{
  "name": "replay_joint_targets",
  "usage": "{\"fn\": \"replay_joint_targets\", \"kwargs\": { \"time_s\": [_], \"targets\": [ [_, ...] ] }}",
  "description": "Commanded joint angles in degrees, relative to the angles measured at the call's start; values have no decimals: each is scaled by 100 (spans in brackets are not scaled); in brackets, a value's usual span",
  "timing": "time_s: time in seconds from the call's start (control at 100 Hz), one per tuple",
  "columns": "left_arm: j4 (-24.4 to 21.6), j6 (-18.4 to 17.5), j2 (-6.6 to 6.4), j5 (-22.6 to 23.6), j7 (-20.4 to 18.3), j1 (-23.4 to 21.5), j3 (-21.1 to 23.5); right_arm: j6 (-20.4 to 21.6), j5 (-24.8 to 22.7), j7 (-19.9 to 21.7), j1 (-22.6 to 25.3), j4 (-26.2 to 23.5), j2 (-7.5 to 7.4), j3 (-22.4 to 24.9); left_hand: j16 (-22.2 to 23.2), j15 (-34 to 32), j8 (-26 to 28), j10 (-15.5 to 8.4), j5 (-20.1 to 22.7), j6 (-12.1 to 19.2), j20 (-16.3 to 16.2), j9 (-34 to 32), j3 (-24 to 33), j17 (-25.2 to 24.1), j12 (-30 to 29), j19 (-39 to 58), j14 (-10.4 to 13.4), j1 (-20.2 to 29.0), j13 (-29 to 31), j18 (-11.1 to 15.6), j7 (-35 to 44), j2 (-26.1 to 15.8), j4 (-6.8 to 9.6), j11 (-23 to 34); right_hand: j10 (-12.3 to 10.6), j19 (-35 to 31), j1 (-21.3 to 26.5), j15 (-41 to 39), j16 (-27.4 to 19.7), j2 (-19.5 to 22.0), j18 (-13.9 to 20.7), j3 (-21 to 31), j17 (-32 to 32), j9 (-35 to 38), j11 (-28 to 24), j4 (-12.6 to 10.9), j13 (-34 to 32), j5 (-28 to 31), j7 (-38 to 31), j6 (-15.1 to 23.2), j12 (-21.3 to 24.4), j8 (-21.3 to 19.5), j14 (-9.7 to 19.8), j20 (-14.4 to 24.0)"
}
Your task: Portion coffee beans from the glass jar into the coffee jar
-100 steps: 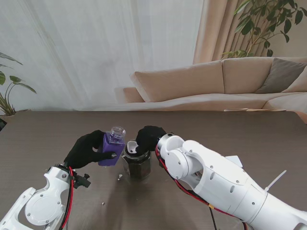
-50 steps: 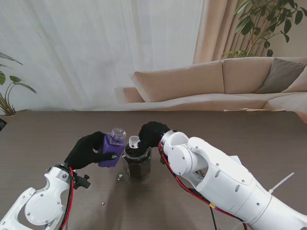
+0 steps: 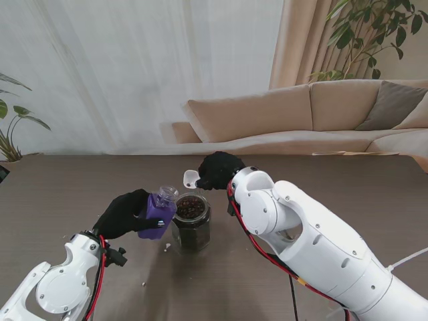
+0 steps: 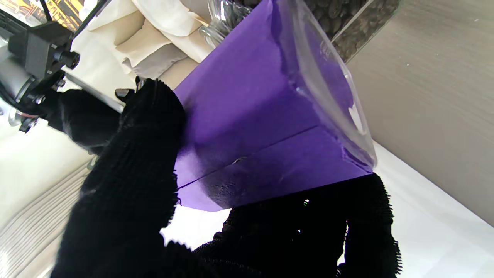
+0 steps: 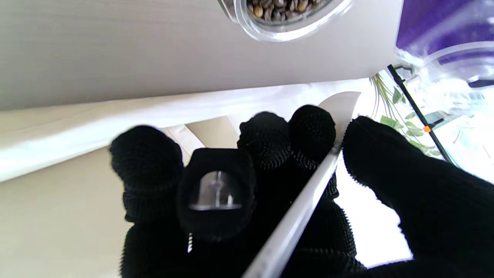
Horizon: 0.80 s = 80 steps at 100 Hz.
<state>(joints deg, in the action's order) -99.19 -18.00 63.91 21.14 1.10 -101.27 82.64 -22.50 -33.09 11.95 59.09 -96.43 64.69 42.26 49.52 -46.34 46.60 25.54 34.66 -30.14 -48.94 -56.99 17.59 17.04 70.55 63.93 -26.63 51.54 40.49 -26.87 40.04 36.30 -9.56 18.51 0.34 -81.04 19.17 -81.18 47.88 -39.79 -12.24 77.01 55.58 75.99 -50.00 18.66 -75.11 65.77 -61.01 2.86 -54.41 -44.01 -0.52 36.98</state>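
A glass jar (image 3: 192, 222) full of coffee beans stands open on the table in front of me; its mouth (image 5: 287, 17) shows beans. My left hand (image 3: 122, 213) is shut on the purple coffee jar (image 3: 158, 212), tilted with its open neck toward the glass jar; its purple wall (image 4: 247, 116) fills the left wrist view. My right hand (image 3: 218, 170) is shut on a white plastic scoop (image 3: 192, 177), lifted above and just beyond the glass jar. The scoop's handle (image 5: 305, 200) runs between thumb and fingers. I cannot tell whether the scoop holds beans.
Small white bits (image 3: 167, 247) lie on the dark table (image 3: 60, 194) near the glass jar's base. A beige sofa (image 3: 301, 120) stands beyond the far edge, a plant (image 3: 10, 134) at far left. The right arm (image 3: 314, 241) crosses the right half.
The right hand has lifted the scoop out of the glass jar, up and away from me. The left hand has lowered the purple jar and tipped it toward the glass jar.
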Motion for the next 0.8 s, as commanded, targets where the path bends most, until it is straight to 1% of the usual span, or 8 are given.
{"fn": "replay_joint_targets", "kwargs": {
  "time_s": [0.0,0.05,0.08,0.13,0.23,0.25,0.39,0.79],
  "targets": [
    [62,49,3,-54,-180,95,-57,-2,-82,74,-42,-183,-2,49,74,-29,428,-429,417,204,-176,-405,1829,-173,128,320,-236,1155,113,309,2290,-831,432,412,387,3,29,-63,-21,96,-43,26,14,70,-14,-15,-57,-25,-91,-115,15,18,611,116],
    [89,64,-1,-71,-209,139,-84,5,-112,79,-53,-229,-3,60,75,-31,430,-430,416,208,-176,-412,1829,-175,130,320,-239,1154,116,310,2292,-830,431,415,374,3,34,-67,-20,92,-43,25,14,70,-16,-15,-55,-33,-90,-107,13,16,582,117],
    [102,70,-3,-81,-223,164,-98,7,-112,77,-55,-256,-2,65,74,-28,430,-436,412,211,-176,-407,1831,-178,130,318,-236,1157,110,311,2291,-833,433,413,417,3,32,-61,-22,94,-43,23,14,62,-14,-13,-53,-33,-90,-107,12,15,580,117],
    [120,77,-6,-96,-244,200,-118,20,-116,80,-57,-297,-3,72,75,-30,431,-434,416,210,-176,-406,1831,-179,131,317,-231,1157,114,311,2293,-829,433,412,381,3,36,-57,-24,91,-43,25,14,68,-14,-15,-57,-32,-91,-108,12,13,624,117],
    [151,78,-11,-114,-276,259,-147,78,-134,70,-36,-381,-4,92,75,-32,433,-432,418,217,-178,-408,1830,-173,131,320,-231,1152,117,313,2297,-829,431,412,371,5,28,-58,-24,95,-43,23,11,73,-16,-12,-56,-31,-90,-109,11,12,598,117],
    [157,77,-11,-118,-278,269,-153,92,-130,66,-24,-400,-4,98,75,-32,432,-432,417,216,-178,-409,1831,-172,131,321,-231,1153,118,314,2296,-828,432,412,404,5,34,-56,-25,94,-43,26,10,63,-12,-14,-57,-32,-90,-108,11,11,606,117],
    [214,31,-7,-157,-273,328,-179,287,-253,62,38,-491,-23,95,76,-33,429,-431,417,216,-178,-406,1832,-177,131,319,-230,1154,115,318,2296,-831,432,410,376,12,27,-56,-25,100,-42,19,-5,72,-15,-13,-56,-32,-87,-95,9,10,600,118],
    [222,-147,-12,-204,-292,391,-161,727,-720,-42,66,-414,-44,-61,74,-30,425,-438,413,215,-181,-406,1829,-173,131,322,-221,1154,109,320,2297,-832,432,410,339,20,-1,-37,-29,125,-6,19,-15,66,-10,-11,-58,-32,-78,-57,9,0,644,117]
  ]
}}
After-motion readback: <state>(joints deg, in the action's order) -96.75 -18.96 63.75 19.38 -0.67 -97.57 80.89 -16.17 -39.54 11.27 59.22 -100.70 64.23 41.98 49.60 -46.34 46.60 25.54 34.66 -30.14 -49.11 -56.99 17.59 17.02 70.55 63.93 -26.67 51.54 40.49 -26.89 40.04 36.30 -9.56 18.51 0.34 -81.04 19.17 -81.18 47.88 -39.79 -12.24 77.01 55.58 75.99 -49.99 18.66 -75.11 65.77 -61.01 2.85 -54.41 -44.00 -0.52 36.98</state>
